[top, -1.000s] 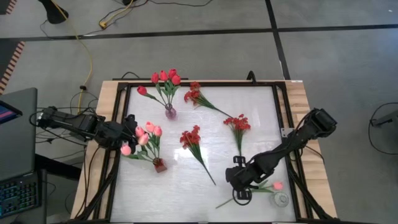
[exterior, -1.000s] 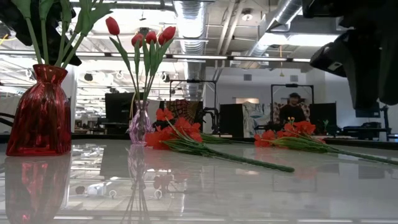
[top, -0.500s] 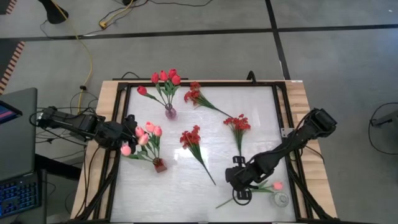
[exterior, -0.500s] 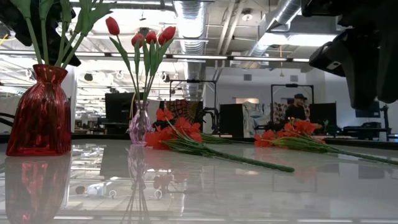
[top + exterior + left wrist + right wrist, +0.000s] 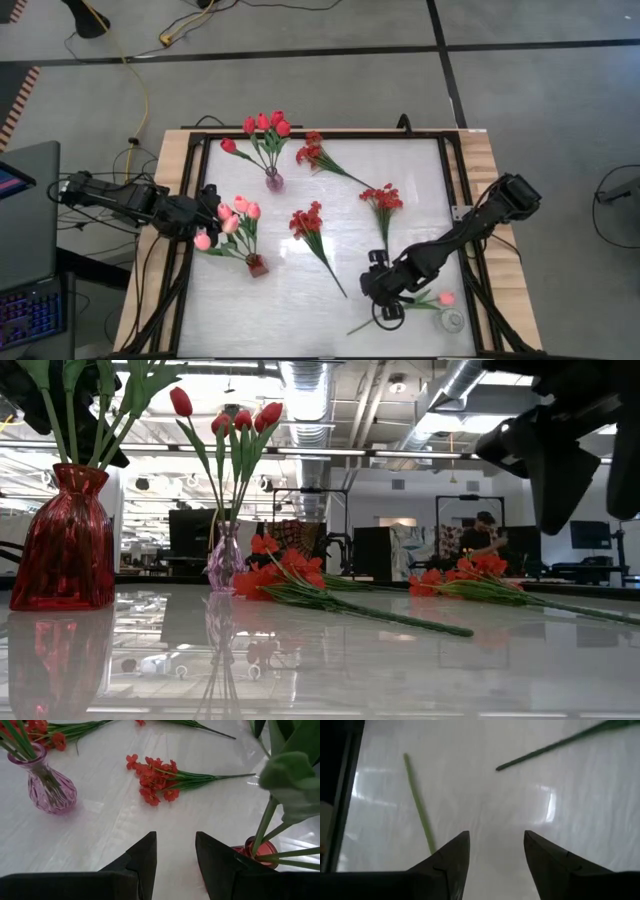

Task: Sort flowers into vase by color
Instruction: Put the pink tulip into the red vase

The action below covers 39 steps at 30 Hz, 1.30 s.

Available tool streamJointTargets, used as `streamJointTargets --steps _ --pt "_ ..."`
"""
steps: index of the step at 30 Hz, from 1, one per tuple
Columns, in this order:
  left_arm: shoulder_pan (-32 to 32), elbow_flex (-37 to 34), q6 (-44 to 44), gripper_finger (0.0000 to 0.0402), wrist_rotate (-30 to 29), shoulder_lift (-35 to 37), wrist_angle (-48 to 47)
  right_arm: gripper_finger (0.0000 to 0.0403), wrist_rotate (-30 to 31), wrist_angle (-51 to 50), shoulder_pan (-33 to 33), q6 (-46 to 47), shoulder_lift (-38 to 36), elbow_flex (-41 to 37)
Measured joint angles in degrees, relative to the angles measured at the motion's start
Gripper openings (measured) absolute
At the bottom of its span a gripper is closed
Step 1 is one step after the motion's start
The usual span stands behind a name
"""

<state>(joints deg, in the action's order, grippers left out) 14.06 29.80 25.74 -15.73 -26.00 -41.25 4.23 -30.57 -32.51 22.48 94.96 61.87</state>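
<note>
A purple vase (image 5: 273, 181) holds red tulips (image 5: 265, 124). A red vase (image 5: 257, 265) holds pink tulips (image 5: 232, 214). Three red blossom sprays (image 5: 307, 220), (image 5: 316, 150), (image 5: 383, 198) lie flat on the white table. One pink tulip (image 5: 445, 297) lies near the right front, its stem (image 5: 417, 805) running under my right gripper (image 5: 493, 847). That gripper hovers open above the table, and the stem passes beside one finger, not between the two. My left gripper (image 5: 175, 850) waits open at the left edge, beside the red vase (image 5: 260, 852).
A small round object (image 5: 452, 320) lies at the near right corner, close to the pink tulip's head. A black frame (image 5: 455, 190) borders the table. Bare table stretches between the red vase and my right gripper (image 5: 388, 310).
My right gripper has rolled about its own axis while staying in place over the tulip stem, and its fingers have spread wider apart in the low view. The flowers and vases have not moved.
</note>
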Motion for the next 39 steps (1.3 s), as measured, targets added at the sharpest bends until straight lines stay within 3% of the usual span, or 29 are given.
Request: streamJointTargets --steps 11,20,32,39 --pt "0.0 0.0 0.3 0.0123 -1.6 0.0 0.0 0.0211 0.2 0.6 0.4 -9.9 0.0 0.0" --pt "0.0 0.0 0.6 0.0123 0.2 0.0 -0.1 0.0212 0.1 0.0 -0.5 -11.4 0.0 0.5" --pt "0.0 0.0 0.4 0.0123 0.2 0.0 0.0 0.0212 -14.3 -1.6 -4.8 -0.6 7.3 0.5" --pt "0.0 0.0 0.4 0.0123 -0.5 0.0 -0.1 0.02 -11.5 -2.4 -7.6 1.4 7.5 0.5"
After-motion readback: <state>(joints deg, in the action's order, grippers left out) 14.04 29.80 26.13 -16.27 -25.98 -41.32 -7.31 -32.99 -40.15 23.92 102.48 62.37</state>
